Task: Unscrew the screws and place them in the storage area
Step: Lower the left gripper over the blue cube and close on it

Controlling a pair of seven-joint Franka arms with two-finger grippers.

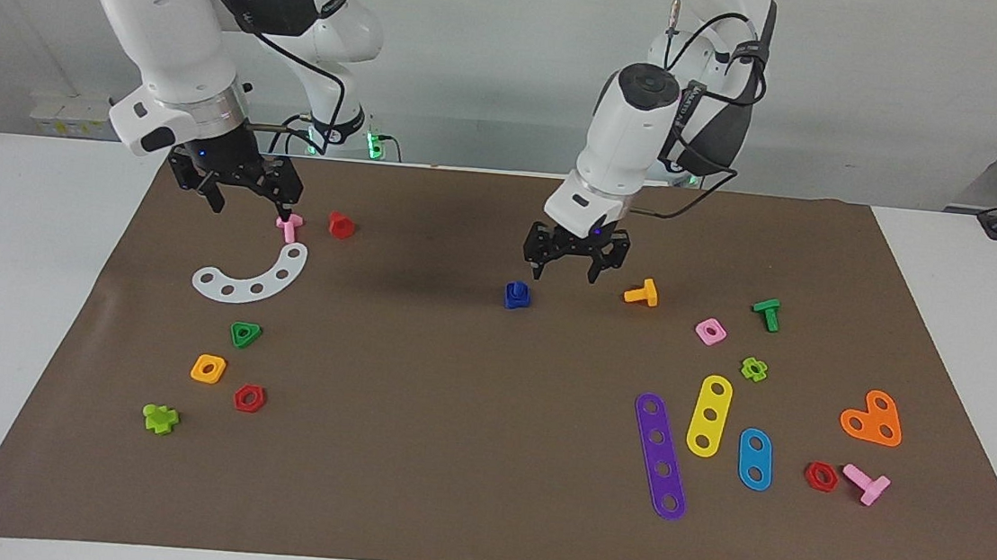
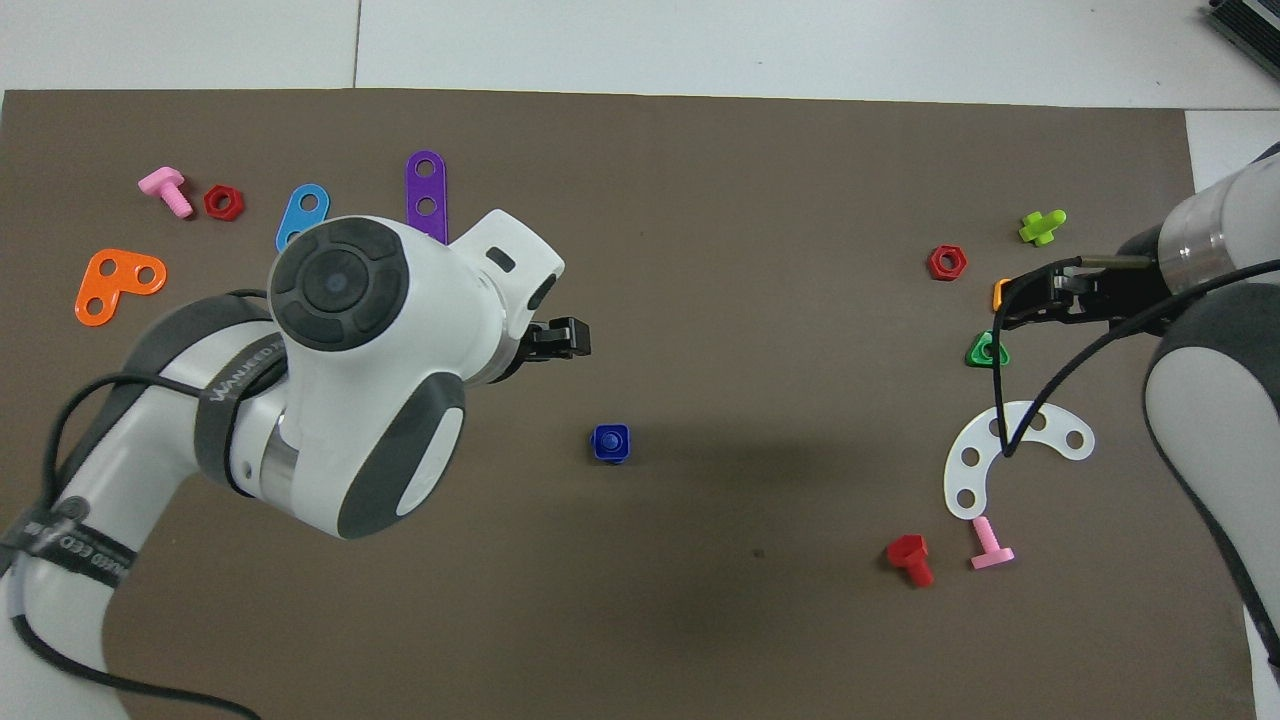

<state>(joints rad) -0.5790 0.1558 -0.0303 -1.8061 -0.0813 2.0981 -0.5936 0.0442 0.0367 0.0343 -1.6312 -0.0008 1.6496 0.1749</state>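
Dead centre of the facing frame, on the brown mat (image 1: 447,456), sits the blue bolt (image 1: 517,295) threaded into its blue square nut, upright, its long axis vertical and head up. Just right of it and slightly higher in frame hangs the left gripper (image 1: 565,273), fingers spread, holding nothing, clear of the bolt. At upper left the right gripper (image 1: 252,204) is spread too, both fingertips high up and clear of the pink bolt (image 1: 289,226) above the white curved strip (image 1: 253,277).
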